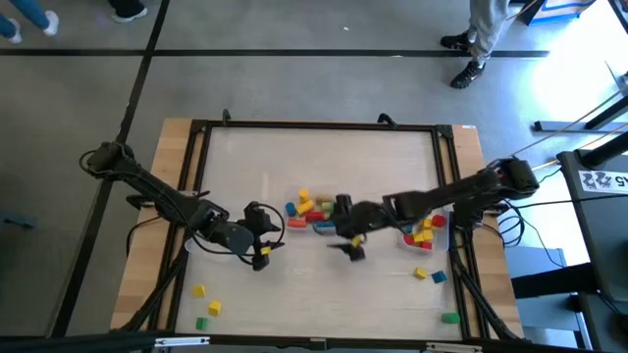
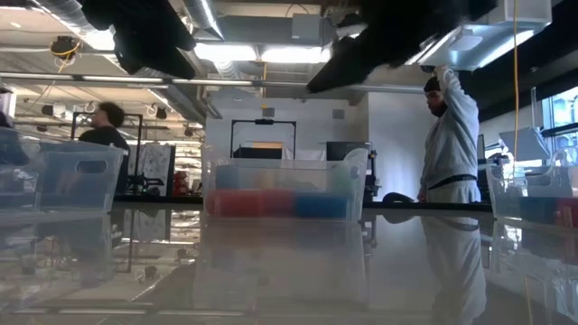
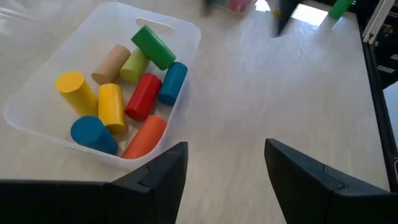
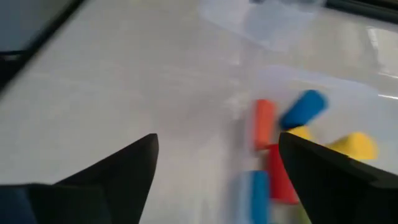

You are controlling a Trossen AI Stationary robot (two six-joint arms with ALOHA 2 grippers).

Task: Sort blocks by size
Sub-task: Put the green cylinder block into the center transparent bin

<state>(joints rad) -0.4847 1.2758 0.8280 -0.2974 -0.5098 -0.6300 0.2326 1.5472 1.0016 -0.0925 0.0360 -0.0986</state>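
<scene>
A clear bin (image 1: 306,212) in the table's middle holds several coloured cylinder blocks (image 3: 124,93); it also shows in the low view (image 2: 284,190). A second clear bin (image 1: 424,233) at the right holds red and yellow blocks. Loose blocks lie near the front left (image 1: 206,306) and front right (image 1: 429,276). My left gripper (image 1: 261,243) is open and empty (image 3: 227,155), left of the middle bin and above bare table. My right gripper (image 1: 347,245) is open and empty (image 4: 217,149), just near of the middle bin, with blurred blocks (image 4: 280,149) ahead of it.
A dark frame (image 1: 201,176) borders the work surface. A green block (image 1: 450,318) lies at the front right corner. Further clear bins stand at the low view's left (image 2: 63,176) and right (image 2: 533,194). People stand beyond the table (image 2: 452,135). Bare table lies at the far side.
</scene>
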